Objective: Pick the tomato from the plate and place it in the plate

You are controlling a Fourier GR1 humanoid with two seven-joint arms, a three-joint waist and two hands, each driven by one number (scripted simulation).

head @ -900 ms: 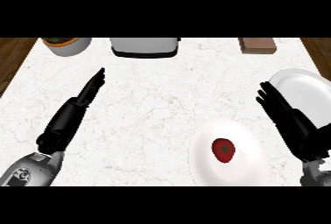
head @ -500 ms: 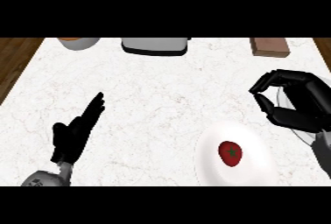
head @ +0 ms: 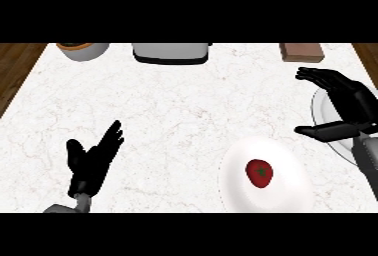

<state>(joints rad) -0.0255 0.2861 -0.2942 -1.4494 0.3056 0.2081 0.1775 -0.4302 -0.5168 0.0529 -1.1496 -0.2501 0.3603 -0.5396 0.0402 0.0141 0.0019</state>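
A white marble bench (head: 170, 115) fills the view, seen from steeply above, with dark wood showing past its left and right edges.

Low and right of centre sits a white plate (head: 284, 192). A red tomato (head: 259, 173) with a small green top lies on it, a little left of the plate's middle.

The right hand (head: 347, 107) is at the right edge, above and to the right of the tomato and well apart from it. Its fingers are spread and gently bent, pointing toward the upper left, and the thumb sticks out leftward lower down. The hand is open and holds nothing. The thumb tip hangs just above the near plate's upper right rim; whether it touches cannot be told.

Under and behind that hand a second white plate (head: 322, 107) peeks out along the right edge, mostly covered by the hand and forearm.

The left hand (head: 92, 162) is at the lower left, far from the tomato and on the other side of the bench. Its fingers are straight and point up and slightly right, the thumb out to the left. It is open, empty and resting.

Along the far edge stand three things: a grey bowl (head: 83, 50) with an orange rim at the left, a grey toaster (head: 171, 52) in the middle, and a brown block (head: 301, 50) at the right.
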